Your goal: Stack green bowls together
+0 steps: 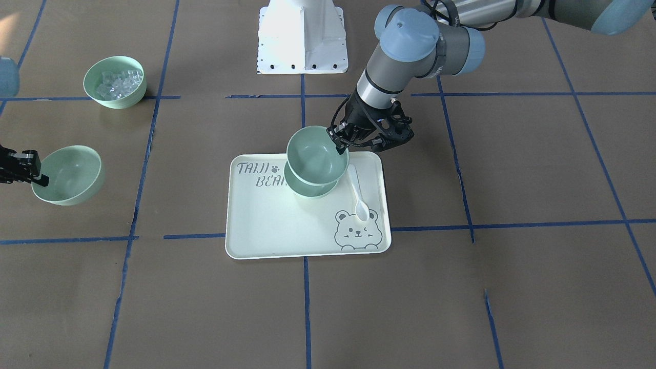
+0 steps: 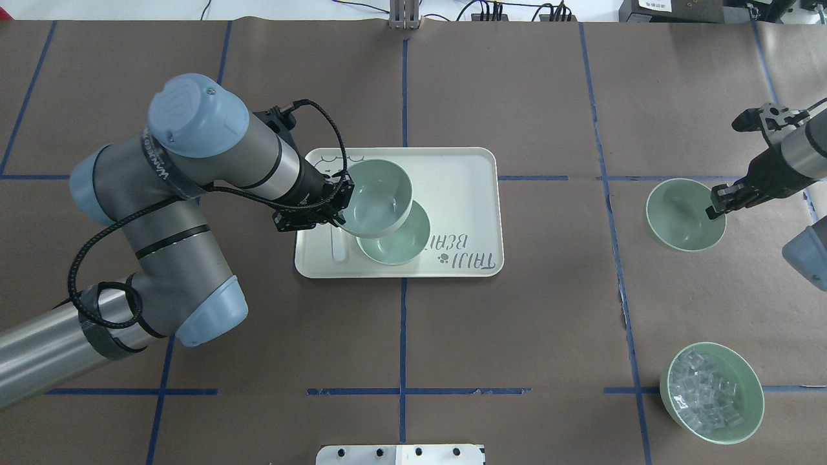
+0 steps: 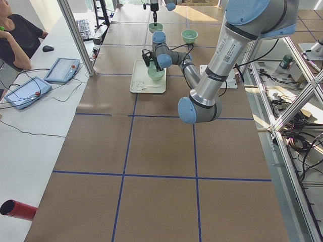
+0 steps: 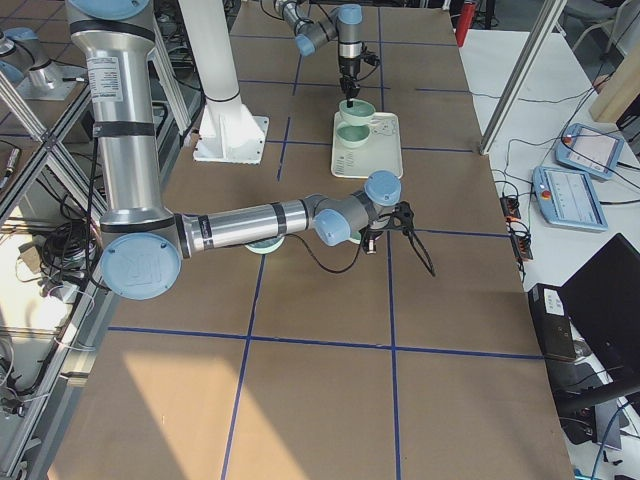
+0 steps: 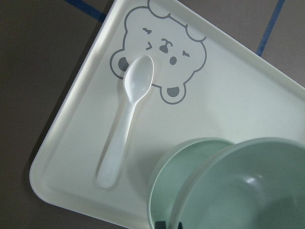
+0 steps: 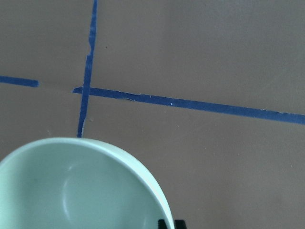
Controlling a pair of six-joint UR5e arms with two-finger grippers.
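My left gripper (image 1: 341,146) is shut on the rim of a green bowl (image 1: 316,156), which also shows in the overhead view (image 2: 378,197). It holds this bowl tilted, just over and partly off-centre from a second green bowl (image 1: 307,188) that stands on the bear-printed tray (image 1: 266,230). I cannot tell whether the two bowls touch. My right gripper (image 2: 714,210) is shut on the rim of the third green bowl (image 2: 681,216), far to the side on the brown table; this bowl shows in the lower left of the right wrist view (image 6: 81,186).
A white plastic spoon (image 1: 359,197) lies on the tray beside the bowls. A wider mint bowl with clear cubes (image 2: 711,392) stands near the robot's side, on its right. The white robot base (image 1: 302,38) is behind the tray.
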